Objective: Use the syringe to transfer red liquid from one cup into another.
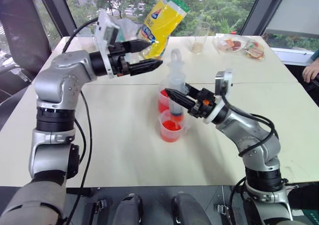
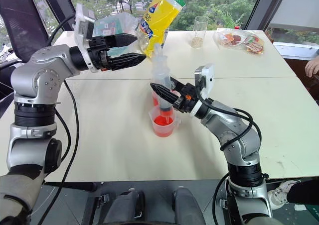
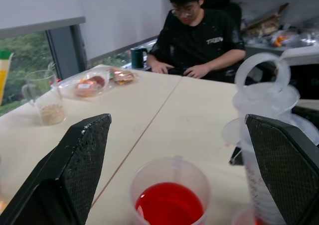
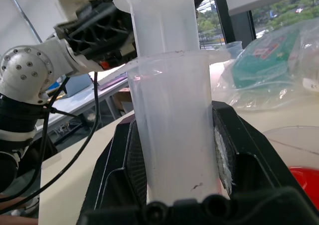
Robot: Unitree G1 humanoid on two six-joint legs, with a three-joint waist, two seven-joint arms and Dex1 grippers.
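Red liquid [image 1: 171, 126] is seen in both cups, so the transfer appears to be under way rather than finished; how much has been moved cannot be judged. The syringe [image 1: 175, 83] is held upright by the right pincer [image 1: 172, 95], whose black fingers are closed on the upper part of the clear barrel, as the right wrist view shows. The barrel above the grip looks clear and empty of red in that view, so a draw or a discharge seems to have been completed or not yet begun; which of the two cannot be told. The plunger is seen pushed most of the way into the barrel, with its ring handle at the top.

Directly below the right pincer stands the smaller cup [image 1: 171, 127], with the syringe's tip just over or inside its mouth. The larger beaker [image 1: 163, 100] stands just behind the syringe, on the far side of the right pincer, partly hidden.

The left pincer [image 1: 149, 54] is spread wide and holds nothing; it hovers level above the surface [image 1: 114, 135], pointing across towards the syringe's plunger, which lies just past its fingertips. In the left wrist view the plunger ring is seen close to one open finger.
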